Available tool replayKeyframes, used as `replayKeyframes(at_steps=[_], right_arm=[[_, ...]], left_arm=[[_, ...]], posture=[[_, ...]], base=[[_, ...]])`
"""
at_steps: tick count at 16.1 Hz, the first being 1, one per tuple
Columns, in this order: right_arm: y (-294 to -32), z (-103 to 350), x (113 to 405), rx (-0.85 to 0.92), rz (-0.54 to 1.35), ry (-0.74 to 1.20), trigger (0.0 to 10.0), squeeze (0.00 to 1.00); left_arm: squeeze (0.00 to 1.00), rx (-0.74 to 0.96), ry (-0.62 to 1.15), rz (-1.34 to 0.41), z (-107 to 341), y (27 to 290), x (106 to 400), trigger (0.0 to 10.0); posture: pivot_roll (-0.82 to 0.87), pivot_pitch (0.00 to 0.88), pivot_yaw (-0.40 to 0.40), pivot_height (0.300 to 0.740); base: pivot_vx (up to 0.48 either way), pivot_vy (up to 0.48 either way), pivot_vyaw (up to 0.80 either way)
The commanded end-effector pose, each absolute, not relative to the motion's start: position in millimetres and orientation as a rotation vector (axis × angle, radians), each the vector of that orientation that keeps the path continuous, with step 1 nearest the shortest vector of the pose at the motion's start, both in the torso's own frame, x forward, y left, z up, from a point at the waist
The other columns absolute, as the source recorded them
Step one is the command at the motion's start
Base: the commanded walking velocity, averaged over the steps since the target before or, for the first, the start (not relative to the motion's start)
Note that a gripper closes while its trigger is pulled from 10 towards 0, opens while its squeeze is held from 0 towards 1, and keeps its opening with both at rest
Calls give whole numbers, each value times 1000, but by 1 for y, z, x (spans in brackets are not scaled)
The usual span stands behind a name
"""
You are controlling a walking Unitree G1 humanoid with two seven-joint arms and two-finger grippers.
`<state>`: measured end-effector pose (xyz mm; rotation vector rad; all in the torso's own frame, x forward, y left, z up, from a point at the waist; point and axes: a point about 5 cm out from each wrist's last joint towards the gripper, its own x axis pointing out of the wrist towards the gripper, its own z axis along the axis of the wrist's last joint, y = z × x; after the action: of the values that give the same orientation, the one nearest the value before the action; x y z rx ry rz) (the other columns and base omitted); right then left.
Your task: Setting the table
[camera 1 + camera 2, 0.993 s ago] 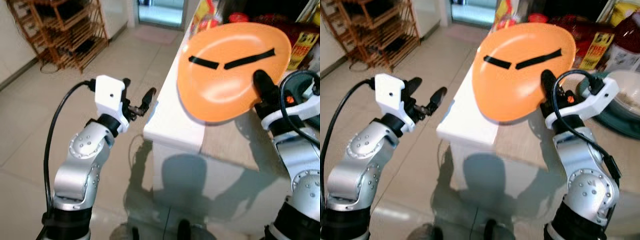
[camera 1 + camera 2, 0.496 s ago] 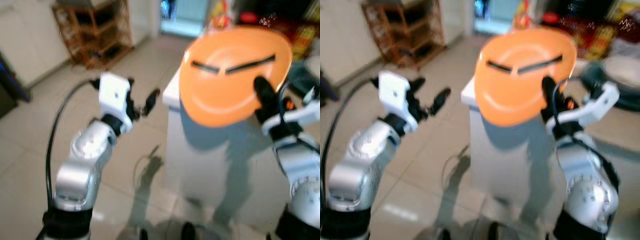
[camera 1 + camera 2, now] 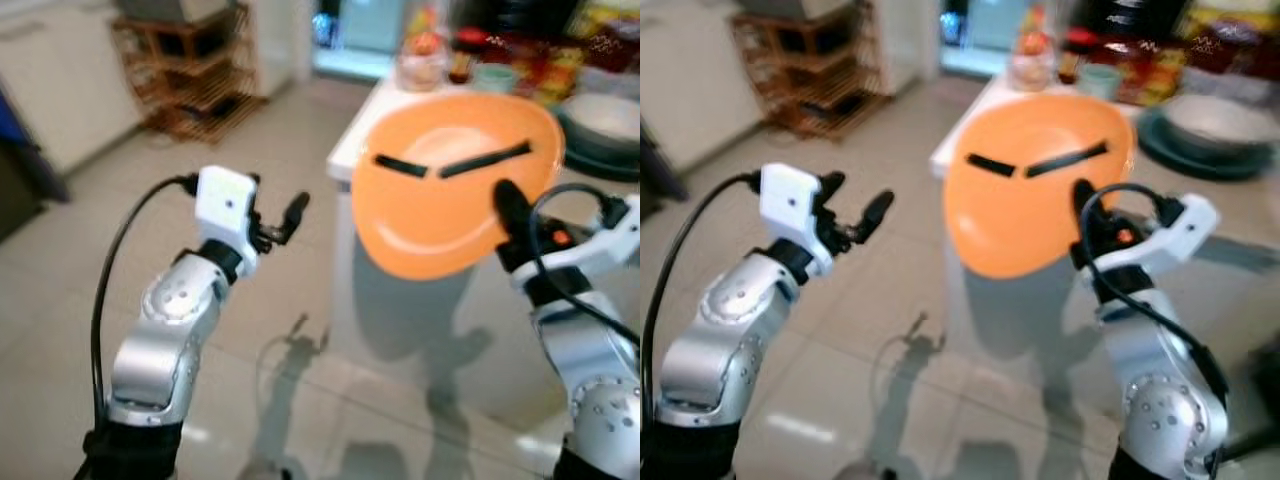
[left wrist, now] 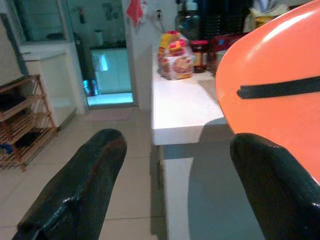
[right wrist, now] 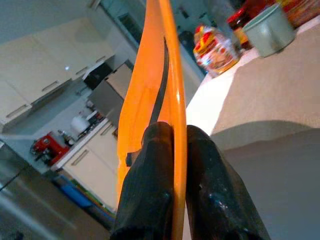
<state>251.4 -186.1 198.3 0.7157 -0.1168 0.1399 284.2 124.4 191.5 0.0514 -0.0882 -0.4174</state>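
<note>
From the head cameras, the right gripper [image 3: 512,215] is pinching the round orange plastic plate with two black strips [image 3: 450,190] by its lower rim, tilted nearly upright beside the white counter [image 3: 970,125] — a thin edge hold that could slip.

Left wrist view: the left gripper [image 4: 175,190] is hanging spread and empty.

Right wrist view: both fingers [image 5: 150,185] are clamping the rim — any swing risks clipping the counter corner.
</note>
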Motion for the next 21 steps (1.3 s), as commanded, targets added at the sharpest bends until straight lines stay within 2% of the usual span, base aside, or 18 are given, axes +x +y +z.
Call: replayKeyframes(at_steps=[1, 21], right_arm=[[-196, 205, 247, 682, 95, -175, 10000, 0], [-210, 195, 247, 632, 31, -150, 10000, 0]], left_arm=[[0, 47, -81, -428, 189, 119, 284, 10000], [0, 55, -85, -452, 183, 105, 285, 10000]], posture=[[23, 41, 0, 740], [-3, 42, -11, 740]], base=[[0, -480, 0], [0, -480, 0]])
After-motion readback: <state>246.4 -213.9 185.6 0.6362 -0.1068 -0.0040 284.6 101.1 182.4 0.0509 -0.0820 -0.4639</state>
